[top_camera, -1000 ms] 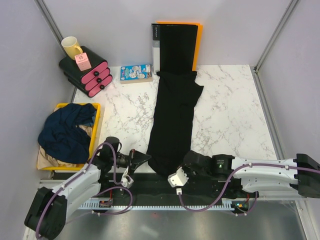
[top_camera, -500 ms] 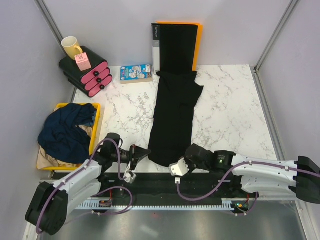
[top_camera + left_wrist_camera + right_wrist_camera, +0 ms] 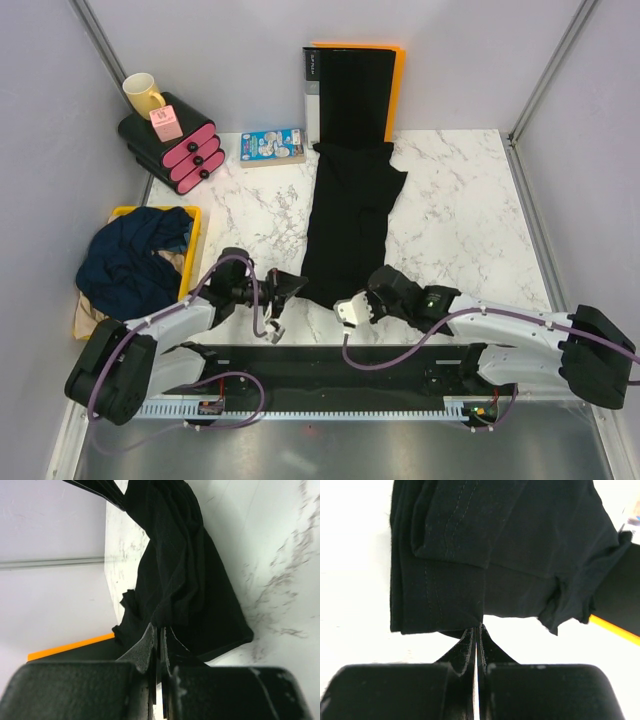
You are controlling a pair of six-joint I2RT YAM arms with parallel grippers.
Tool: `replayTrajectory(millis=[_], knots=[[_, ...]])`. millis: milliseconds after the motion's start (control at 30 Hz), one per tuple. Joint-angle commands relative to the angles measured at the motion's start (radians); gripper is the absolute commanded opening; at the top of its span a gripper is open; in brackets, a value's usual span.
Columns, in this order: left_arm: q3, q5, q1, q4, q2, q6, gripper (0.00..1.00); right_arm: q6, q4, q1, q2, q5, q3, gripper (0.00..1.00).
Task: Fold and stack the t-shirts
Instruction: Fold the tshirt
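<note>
**one tee mid-fold, two waiting in the bin**

down the middle of the marble table [image 3: 460,220] the black t-shirt [image 3: 350,220] lay as a long narrow strip, sides already turned in. its far end reached up to the binder [image 3: 350,90] at the back and its near hem was lifted a little off the near edge. so the lengthwise fold looked done, while the crosswise fold, near end over far, looked like the step in hand.

over at the left, the yellow bin [image 3: 192,250] held a rumpled heap. the navy t-shirt [image 3: 130,265] sat on top and the tan t-shirt [image 3: 88,318] peeked out beneath, neither one folded. no stack existed anywhere yet, so by my reckoning well under half the job was done.

and the small stuff: the left gripper [image 3: 296,281] was pinched tight on the near-left hem of the black tee. the right gripper [image 3: 345,300] was clamped on the near-right corner, its tips meeting right at the cloth's edge.
</note>
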Motion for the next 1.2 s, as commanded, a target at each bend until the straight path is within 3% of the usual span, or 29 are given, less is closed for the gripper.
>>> replayTrajectory(millis=[0,800,1167], knots=[[0.071,-0.010,0.006,0.119,0.082,0.074,0.02,-0.048,0.072,-0.043,0.025,0.015,0.057,0.00],[0.346,-0.040,0.021,0.432,0.502,-0.019,0.02,-0.161,0.209,-0.309,0.271,-0.037,0.252,0.00],[0.458,-0.091,0.034,0.668,0.677,-0.108,0.02,-0.175,0.293,-0.389,0.404,-0.050,0.324,0.00]])
